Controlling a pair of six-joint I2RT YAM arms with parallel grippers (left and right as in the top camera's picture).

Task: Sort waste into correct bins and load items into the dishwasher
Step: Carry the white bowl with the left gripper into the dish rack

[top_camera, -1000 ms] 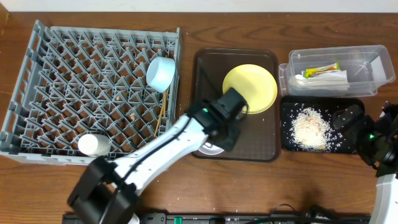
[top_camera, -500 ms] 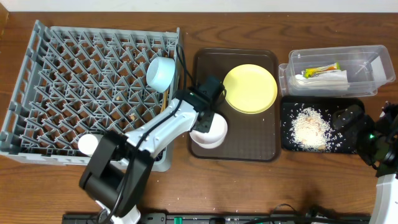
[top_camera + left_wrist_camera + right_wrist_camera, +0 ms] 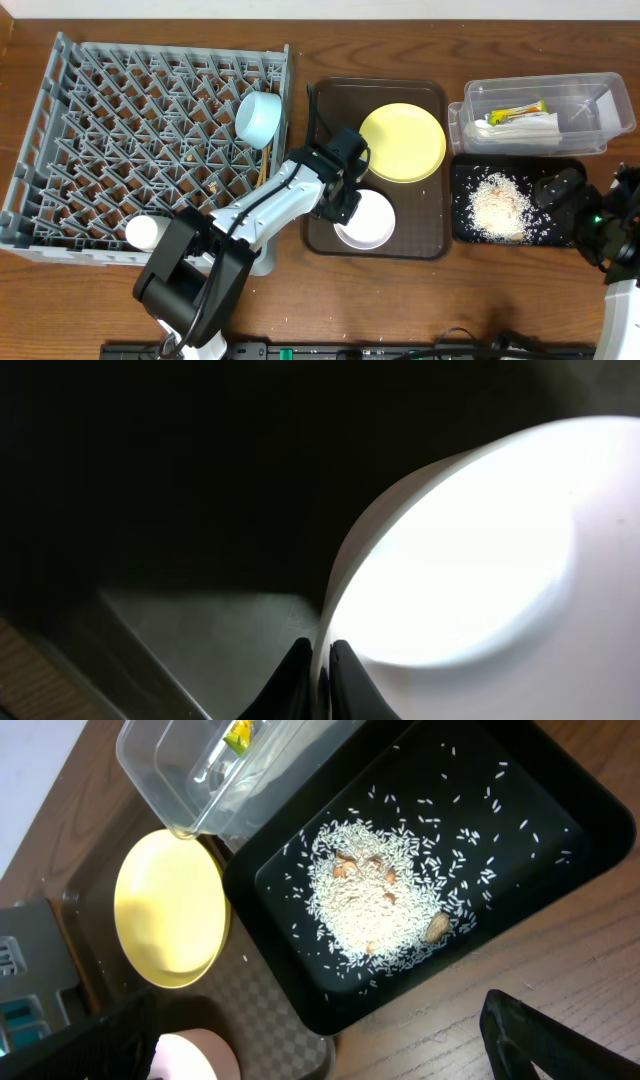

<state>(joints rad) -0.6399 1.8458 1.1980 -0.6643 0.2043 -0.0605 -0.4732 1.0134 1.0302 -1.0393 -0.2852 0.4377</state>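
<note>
**Bowl gripped at tray**

The left gripper [image 3: 318, 660] pinches the white bowl [image 3: 368, 220] by its rim between 2 fingers over the brown tray [image 3: 420, 225], beside the yellow plate [image 3: 402, 142]. Its arm [image 3: 262, 210] hides the bowl's edge. The right gripper [image 3: 556, 187] is fully open.

A large square grey plastic dish rack [image 3: 120, 120] fills the left. At its right edge a light-blue bowl [image 3: 259, 117] lies tipped, two thin wooden chopsticks [image 3: 262, 182] just nearer; a small white cup [image 3: 150, 232] lies at its near edge. Right of the rack a round pale-yellow plate [image 3: 402, 142] lies flat, a white bowl [image 3: 365, 218] mouth-up just nearer. Far right, a clear plastic rectangular tub [image 3: 590, 95] holds a crumpled white napkin [image 3: 520, 128] and green-and-orange wrapper [image 3: 517, 113]; nearer, a shallow black rectangular tray [image 3: 560, 235] holds whitish rice-like crumbs [image 3: 497, 205].
</note>
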